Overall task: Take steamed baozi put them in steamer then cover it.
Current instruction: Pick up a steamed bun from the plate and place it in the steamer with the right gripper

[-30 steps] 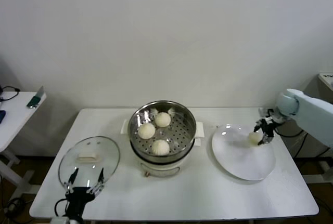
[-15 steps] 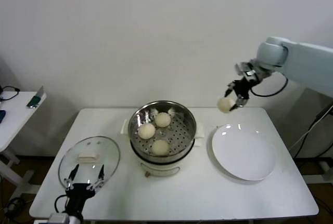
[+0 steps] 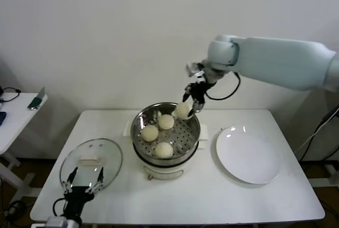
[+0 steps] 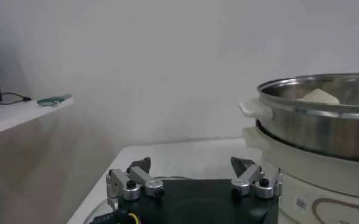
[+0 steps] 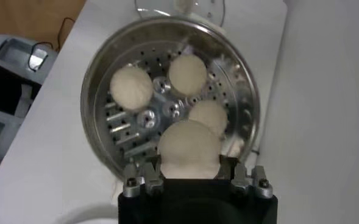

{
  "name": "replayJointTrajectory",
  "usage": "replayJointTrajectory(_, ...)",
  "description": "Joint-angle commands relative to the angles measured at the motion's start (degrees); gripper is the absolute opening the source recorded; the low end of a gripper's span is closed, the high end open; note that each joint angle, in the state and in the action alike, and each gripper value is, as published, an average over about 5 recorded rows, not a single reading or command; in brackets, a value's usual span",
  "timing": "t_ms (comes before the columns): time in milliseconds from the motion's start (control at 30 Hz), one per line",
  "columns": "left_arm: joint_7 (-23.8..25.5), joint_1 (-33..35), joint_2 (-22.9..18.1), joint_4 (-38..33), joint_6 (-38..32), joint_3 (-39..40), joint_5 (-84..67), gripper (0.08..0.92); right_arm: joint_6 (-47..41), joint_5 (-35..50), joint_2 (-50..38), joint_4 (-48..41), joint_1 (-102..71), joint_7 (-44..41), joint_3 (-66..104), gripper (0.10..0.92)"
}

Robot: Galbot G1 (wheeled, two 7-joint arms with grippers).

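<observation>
Head view, right tool (image 3: 190,105) gripping baozi (image 3: 184,110)

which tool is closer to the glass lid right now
Left. The left tool hangs open at the near edge of the glass lid on the table. The right tool is far off, above the steamer, gripping a baozi.

Bare-walled lab, white table (image 3: 212,196)

The right pincer (image 3: 192,105) has carried the fourth baozi (image 3: 184,110) from the plate (image 3: 254,167) to above the steamer (image 3: 183,137).
</observation>
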Motion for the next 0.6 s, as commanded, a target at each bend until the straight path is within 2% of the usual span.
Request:
replayJointTrajectory(33, 0.0, -0.1, 0.1, 0.0, 0.1, 0.0, -0.2, 0.823, -3.1, -3.5, 4.8, 0.9, -8.5, 4.2, 0.3, 0.653)
replayJointTrajectory(600, 0.0, 0.2, -0.2, -0.2, 0.1, 0.1, 0.0, 0.823, -3.6, -8.8, 1.7, 0.0, -11.8, 5.4, 0.5, 0.653)
